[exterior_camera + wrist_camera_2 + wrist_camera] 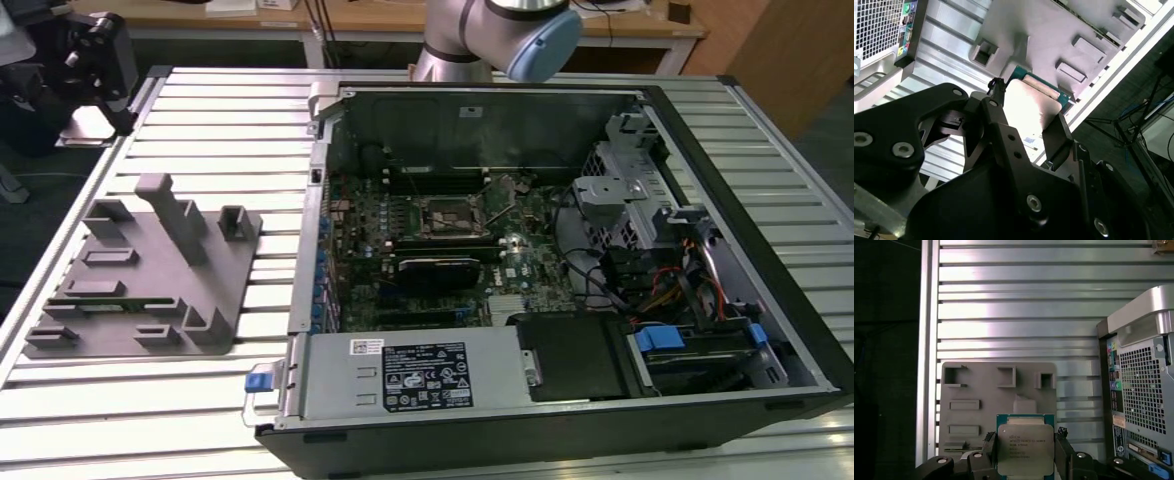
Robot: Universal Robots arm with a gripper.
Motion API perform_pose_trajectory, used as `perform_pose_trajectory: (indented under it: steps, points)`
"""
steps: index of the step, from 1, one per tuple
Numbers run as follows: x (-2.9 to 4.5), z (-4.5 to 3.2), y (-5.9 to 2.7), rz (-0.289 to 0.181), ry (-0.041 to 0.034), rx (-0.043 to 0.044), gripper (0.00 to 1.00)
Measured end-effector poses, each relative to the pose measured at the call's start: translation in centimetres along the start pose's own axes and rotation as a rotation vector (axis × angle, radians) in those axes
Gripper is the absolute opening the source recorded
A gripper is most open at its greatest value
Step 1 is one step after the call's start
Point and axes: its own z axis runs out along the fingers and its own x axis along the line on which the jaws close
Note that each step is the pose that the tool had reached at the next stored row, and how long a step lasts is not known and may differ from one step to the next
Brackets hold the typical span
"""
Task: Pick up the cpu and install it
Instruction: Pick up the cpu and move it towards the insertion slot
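Note:
The cpu (1025,450), a flat square chip with a silvery top and a green rim, sits between the two black fingers (988,442) of my gripper (1025,440), which is shut on it. It hangs well above the grey plastic fixture (999,405) on the slatted table. In the second wrist view the cpu (1031,97) gleams between the gripper (1026,115) fingers, with the fixture (1054,30) behind it. In the exterior view the fixture (147,270) lies at the left, and the black-framed socket (445,212) sits on the motherboard inside the open case.
The open computer case (561,260) takes up the exterior view's right half; its rear panel (1139,390) stands beside the fixture. The arm (494,30) rises at the back. Dark equipment (94,60) sits at the far left corner. The table edge (926,365) runs beside the fixture.

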Motion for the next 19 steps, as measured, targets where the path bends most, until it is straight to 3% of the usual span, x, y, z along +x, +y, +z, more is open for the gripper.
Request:
perform_pose_trajectory:
  steps: [15,16,19]
  points:
    - [-2.45,0.05,0.11,0.0,0.0,0.0,0.55]
    - [-2.95,0.06,0.13,0.0,0.0,0.0,0.55]
    - [-3.45,0.08,0.15,0.0,0.0,0.0,0.55]
